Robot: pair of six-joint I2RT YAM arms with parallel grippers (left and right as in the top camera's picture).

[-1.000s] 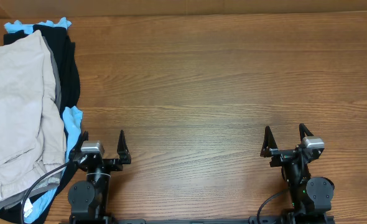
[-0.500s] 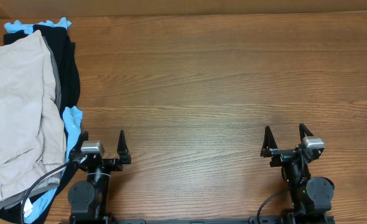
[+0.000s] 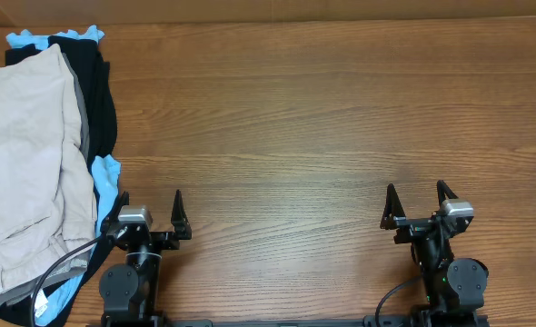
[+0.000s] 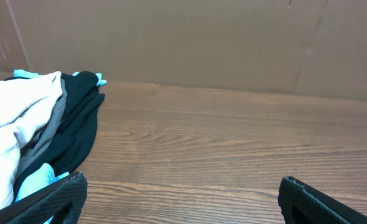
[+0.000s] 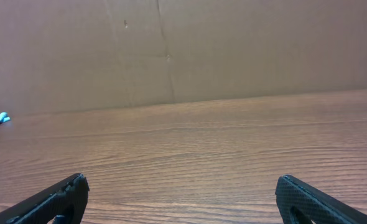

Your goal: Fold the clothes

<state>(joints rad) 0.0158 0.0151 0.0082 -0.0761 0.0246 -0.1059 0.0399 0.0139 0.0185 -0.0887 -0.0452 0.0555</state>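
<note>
Folding has not begun: the beige shorts (image 3: 23, 163) lie rumpled atop a pile of other clothes (image 3: 100, 100) at the table's (image 3: 322, 118) 9 o'clock edge, while the left gripper (image 3: 150, 204) at 7 o'clock and the right gripper (image 3: 416, 195) at 5 o'clock sit spread apart, holding nothing.

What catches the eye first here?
The heap of clothing at the left edge of the wood table: beige shorts on top of a grey garment, a black garment and a light-blue garment. Next, the left gripper and right gripper at the near edge, both open, holding nothing.
</note>
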